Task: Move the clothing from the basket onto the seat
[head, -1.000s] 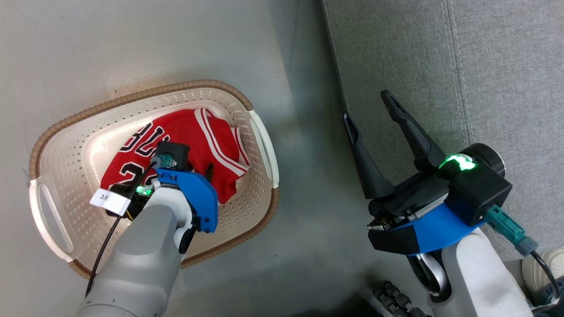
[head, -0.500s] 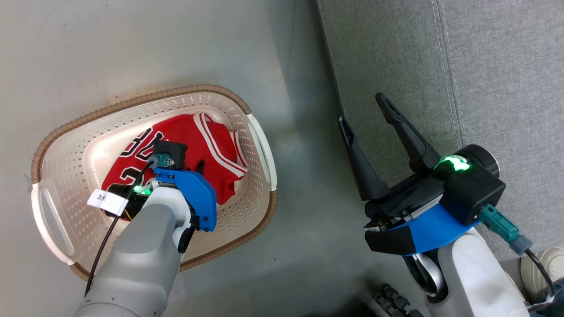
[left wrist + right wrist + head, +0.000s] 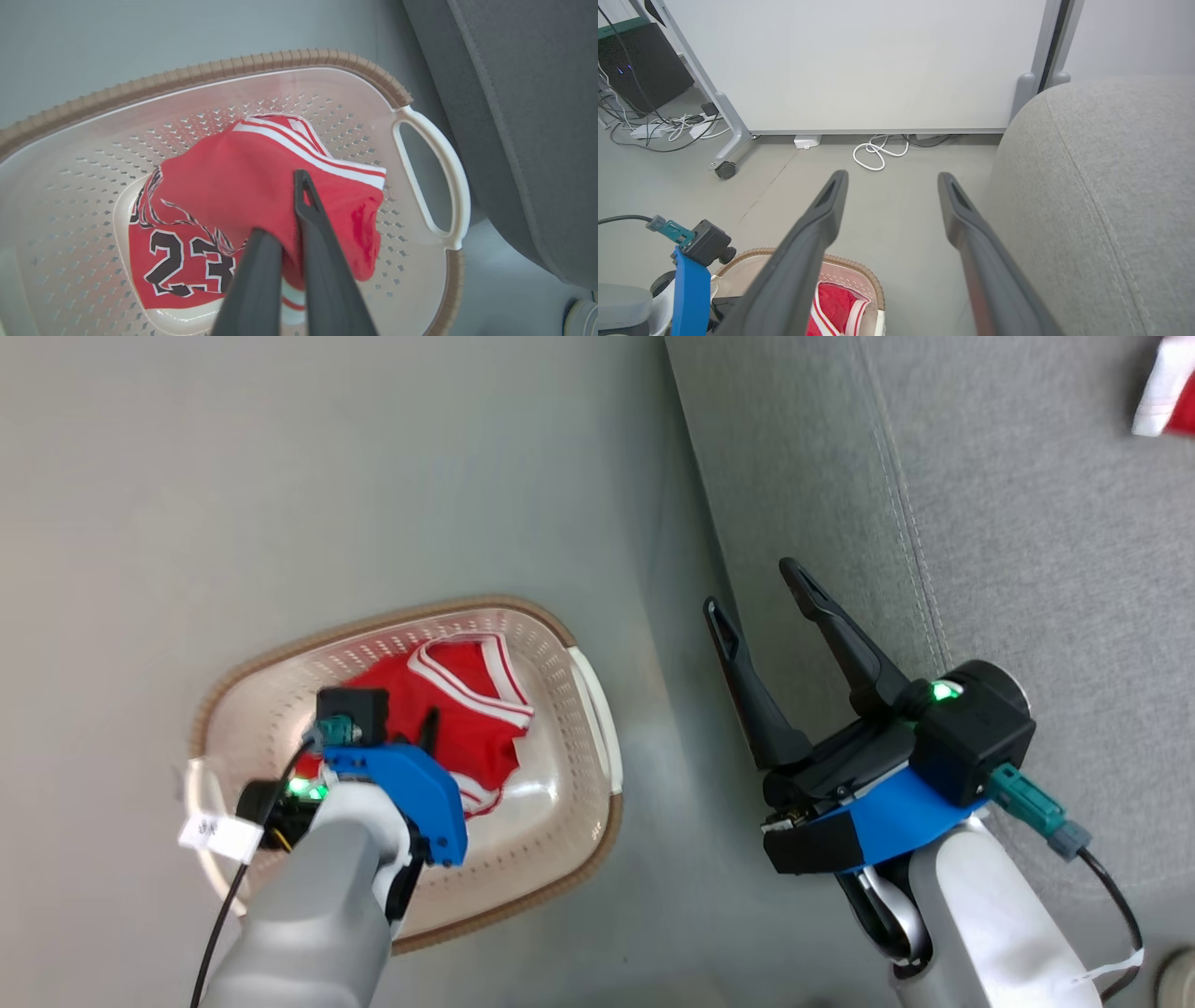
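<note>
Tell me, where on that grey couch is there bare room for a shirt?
The seat is bare from its stitched seam to the red garment farther back. The basket is crowded: jersey inside, pinched by the left fingers.

The left end effector (image 3: pixel 284 207) has two long dark grey fingers, one showing a slot near its tip. The right end effector (image 3: pixel 752 586) is of the same pattern. Each wrist carries a blue bracket (image 3: pixel 425 793), a black camera module (image 3: pixel 976 733) with a lit green indicator (image 3: pixel 938 691), and a teal connector (image 3: pixel 1022 798) feeding a black cable (image 3: pixel 1120 901). The forearms (image 3: pixel 308 915) are smooth and pale grey. A white label (image 3: pixel 210 833), marking illegible, is fixed to the left arm's cable.
</note>
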Available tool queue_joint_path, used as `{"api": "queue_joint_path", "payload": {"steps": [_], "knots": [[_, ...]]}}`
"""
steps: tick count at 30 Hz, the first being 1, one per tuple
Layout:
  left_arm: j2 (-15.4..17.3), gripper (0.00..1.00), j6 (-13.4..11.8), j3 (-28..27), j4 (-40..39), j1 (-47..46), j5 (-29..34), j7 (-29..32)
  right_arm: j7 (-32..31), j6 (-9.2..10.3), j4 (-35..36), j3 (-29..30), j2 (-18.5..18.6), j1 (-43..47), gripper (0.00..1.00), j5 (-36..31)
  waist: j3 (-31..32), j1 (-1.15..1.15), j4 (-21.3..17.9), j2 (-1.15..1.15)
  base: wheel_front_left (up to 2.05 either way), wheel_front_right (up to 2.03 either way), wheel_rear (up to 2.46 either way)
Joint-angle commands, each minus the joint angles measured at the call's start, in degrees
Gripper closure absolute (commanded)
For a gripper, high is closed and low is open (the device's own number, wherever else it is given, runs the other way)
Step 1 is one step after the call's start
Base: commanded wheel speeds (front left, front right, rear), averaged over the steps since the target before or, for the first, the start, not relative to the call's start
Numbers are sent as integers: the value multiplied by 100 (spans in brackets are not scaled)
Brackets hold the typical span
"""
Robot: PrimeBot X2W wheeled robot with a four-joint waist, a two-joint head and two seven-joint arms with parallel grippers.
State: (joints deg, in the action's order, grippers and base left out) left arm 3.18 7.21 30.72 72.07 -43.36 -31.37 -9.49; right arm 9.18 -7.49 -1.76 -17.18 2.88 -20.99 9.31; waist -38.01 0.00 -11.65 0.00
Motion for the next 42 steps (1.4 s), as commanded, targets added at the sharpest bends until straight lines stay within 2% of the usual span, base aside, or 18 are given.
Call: {"api": "queue_joint_path", "payload": {"steps": [1,13,24,32,42], "knots": [[1,100,39,63,-98,126,-97,-44,34,-1,-75,29,2,-10,0,24,280,0,-32,0,0,0,0],[-21,100,41,662,-1040,754,-772,-250,-150,-2,-395,297,4,519,0,0,1845,0,717,0,0,0,0],[41,100,42,1372,-1819,599,-910,-426,-348,-1,-409,268,4,1001,0,137,2932,0,1243,0,0,0,0],[13,100,42,1742,-2260,162,-1049,-307,-505,-2,-398,206,4,1263,0,205,3370,0,1461,0,0,0,0],[-22,100,42,2167,-2805,-425,-1217,-103,-638,-2,-368,188,4,1454,0,236,3585,0,1599,0,0,0,0]]}}
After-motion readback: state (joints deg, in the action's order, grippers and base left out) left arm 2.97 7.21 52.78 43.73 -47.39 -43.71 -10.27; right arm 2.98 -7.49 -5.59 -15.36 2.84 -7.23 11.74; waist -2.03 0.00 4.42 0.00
